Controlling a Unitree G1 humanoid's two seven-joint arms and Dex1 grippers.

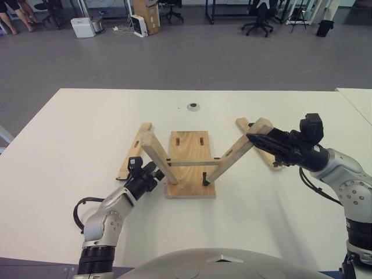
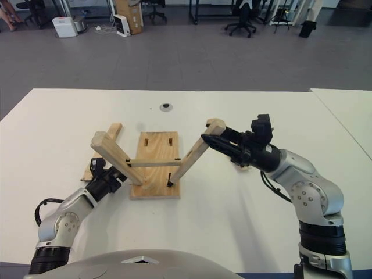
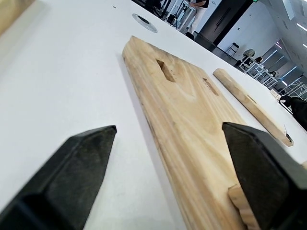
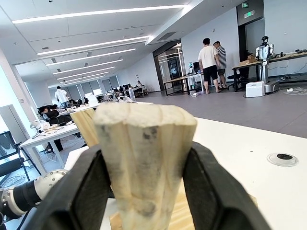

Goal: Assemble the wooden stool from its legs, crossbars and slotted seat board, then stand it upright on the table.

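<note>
Half-built stool frame propped over seat board, mid-table.

Seat board (image 1: 189, 146) flat on white table (image 1: 87, 128), centre of frame, slots facing up. Over it, left leg (image 1: 157, 154) and right leg (image 1: 235, 156) leaning outward in a V, joined low down by a crossbar (image 1: 192, 163), lower ends at the board's near end. Right gripper (image 1: 254, 138) right of centre, jaws clamped on the top end of right leg, wood pinched between both fingers (image 4: 86, 191). Left gripper (image 1: 150, 172) lower left of centre, close beside the lower part of left leg, jaws apart; cannot tell whether touching the leg. Two more wooden pieces flat on table: left spare (image 1: 129, 158) behind left leg, right spare (image 3: 249, 103) under the right gripper. Round grommet (image 1: 193, 106) above the board.
</note>
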